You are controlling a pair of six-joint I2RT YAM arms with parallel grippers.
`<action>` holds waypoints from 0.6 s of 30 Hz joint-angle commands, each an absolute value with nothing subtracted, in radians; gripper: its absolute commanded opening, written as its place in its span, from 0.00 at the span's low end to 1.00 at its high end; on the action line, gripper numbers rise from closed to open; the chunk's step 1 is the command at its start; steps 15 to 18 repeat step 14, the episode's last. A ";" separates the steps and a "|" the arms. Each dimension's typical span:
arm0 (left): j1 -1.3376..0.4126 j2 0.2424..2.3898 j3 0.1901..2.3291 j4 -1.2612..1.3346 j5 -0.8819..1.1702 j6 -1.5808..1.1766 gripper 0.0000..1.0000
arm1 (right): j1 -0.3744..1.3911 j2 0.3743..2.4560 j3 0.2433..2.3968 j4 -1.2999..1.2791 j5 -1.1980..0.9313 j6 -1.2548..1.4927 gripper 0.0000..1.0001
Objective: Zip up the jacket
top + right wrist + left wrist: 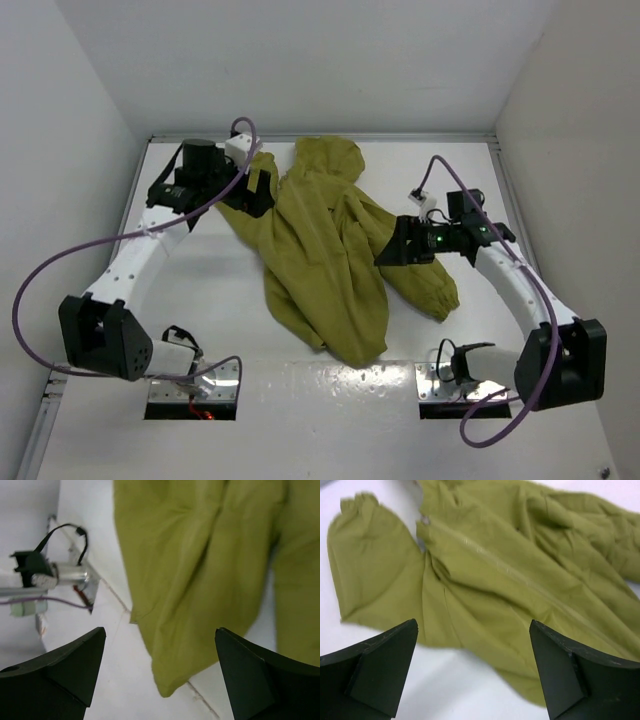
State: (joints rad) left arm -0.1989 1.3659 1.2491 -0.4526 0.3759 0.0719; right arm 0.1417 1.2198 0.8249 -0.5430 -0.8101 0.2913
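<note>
The olive-yellow jacket (320, 265) lies crumpled on the white table, its hood (332, 158) toward the back and a cuffed sleeve (440, 295) spread to the right. My left gripper (258, 192) hovers open over the jacket's left sleeve. In the left wrist view the jacket (485, 595) fills the frame beyond the open left gripper (473, 624); a zipper line (495, 562) runs diagonally across it. My right gripper (388, 248) stands open at the jacket's right side. In the right wrist view the right gripper (160, 630) is open above the jacket's hem (175, 645).
White walls (80, 90) close the table in on the left, back and right. Purple cables (40, 270) loop from both arms. The left arm's base mount (60, 575) shows in the right wrist view, the right arm's base (434, 379) at the near right.
</note>
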 commanded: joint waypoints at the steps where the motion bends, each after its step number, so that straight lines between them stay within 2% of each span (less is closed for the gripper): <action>1: -0.170 1.297 1.204 -0.543 0.327 0.069 1.00 | 0.083 1.210 0.845 -0.537 -0.700 0.243 0.91; 4: -0.106 1.261 1.158 -0.543 0.302 0.020 1.00 | 0.005 1.219 0.835 -0.505 -0.651 0.193 0.95; 5: -0.080 1.252 1.143 -0.534 0.302 0.020 1.00 | -0.044 1.216 0.825 -0.496 -0.641 0.181 1.00; 13: -0.031 1.252 1.091 -0.480 0.264 -0.025 1.00 | -0.126 1.181 0.778 -0.514 -0.535 -0.032 1.00; 18: -0.031 1.261 1.091 -0.480 0.264 -0.025 1.00 | -0.129 1.183 0.778 -0.514 -0.535 -0.040 1.00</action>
